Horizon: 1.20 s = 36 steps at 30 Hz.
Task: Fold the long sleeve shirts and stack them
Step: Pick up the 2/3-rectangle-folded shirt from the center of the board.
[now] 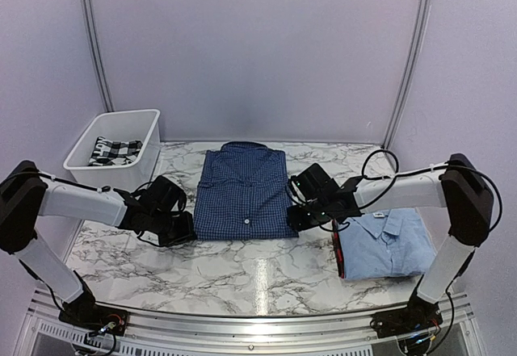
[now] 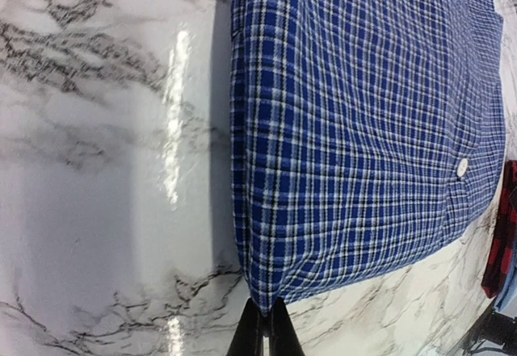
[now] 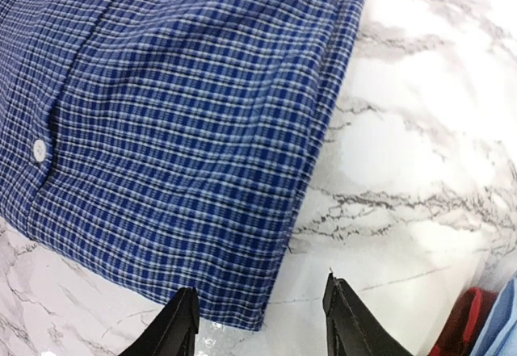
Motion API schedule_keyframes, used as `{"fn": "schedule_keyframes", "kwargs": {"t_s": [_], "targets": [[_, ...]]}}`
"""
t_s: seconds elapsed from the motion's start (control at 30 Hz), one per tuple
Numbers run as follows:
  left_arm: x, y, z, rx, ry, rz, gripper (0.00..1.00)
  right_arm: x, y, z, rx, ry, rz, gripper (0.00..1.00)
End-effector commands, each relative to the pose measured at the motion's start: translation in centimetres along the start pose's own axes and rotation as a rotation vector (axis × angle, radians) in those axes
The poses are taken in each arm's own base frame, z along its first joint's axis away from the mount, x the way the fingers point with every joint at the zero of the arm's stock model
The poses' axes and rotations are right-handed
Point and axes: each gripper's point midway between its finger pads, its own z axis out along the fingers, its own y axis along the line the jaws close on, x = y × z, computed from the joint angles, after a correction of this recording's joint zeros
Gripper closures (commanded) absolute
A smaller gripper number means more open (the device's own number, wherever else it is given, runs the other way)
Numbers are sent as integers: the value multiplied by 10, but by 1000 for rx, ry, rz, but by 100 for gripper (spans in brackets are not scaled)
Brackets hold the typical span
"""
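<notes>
The dark shirt (image 1: 245,190) lies folded flat in the middle of the marble table (image 1: 242,279), collar toward the far side and a white button (image 1: 246,221) near its near hem. Both grippers sit low at its near corners, one on each side.

The left gripper (image 1: 191,231) is at the near left corner. In the left wrist view its two black fingers (image 2: 250,336) are pressed together with no gap, and the pointed tip of the dark shirt's corner runs down right into them (image 2: 262,307), so the jaws pinch the cloth at that corner. The rest of the shirt spreads away from the fingers, flat on the table.

The right gripper (image 1: 293,217) is at the near right corner. In the right wrist view the jaws stand apart, one fingertip (image 3: 186,303) over the hem and the other over bare marble, with the shirt's corner lying between them (image 3: 260,287). The cloth there lies flat, and neither finger visibly presses it.

The light shirt (image 1: 388,243) lies folded at the near right of the table, well apart from the left gripper and just beyond the right one. A red cloth (image 1: 338,253) shows along its left edge.

At the far left stands a white bin (image 1: 121,115) holding a black-and-white checked cloth (image 1: 113,151).
</notes>
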Motion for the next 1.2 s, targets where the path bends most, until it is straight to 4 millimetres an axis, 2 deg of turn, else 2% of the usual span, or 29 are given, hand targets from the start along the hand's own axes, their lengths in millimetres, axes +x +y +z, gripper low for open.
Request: {"fn": "schedule_keyframes", "kwargs": {"t_s": [0.0,0.23,0.33,0.47,0.67,0.87,1.0,1.17], "targets": [[12,16,-9,-40,30,1,100,3,6,-10,-43,-15,53,53],[14,16,-11,-36,33,7,100,20,13,-6,-99,21,86,62],[15,17,-10,-40,34,10,100,24,16,-4,-94,31,82,62],[14,16,-9,-41,37,11,100,20,20,-4,-63,19,60,61],[13,16,-9,-41,35,15,100,8,15,-3,-3,-11,53,55],[13,16,-8,-43,36,17,100,0,17,13,26,-8,45,48],[15,19,-8,-48,39,16,100,17,10,24,55,40,33,48],[17,20,-9,-48,40,18,100,43,-4,20,98,100,21,50]]}}
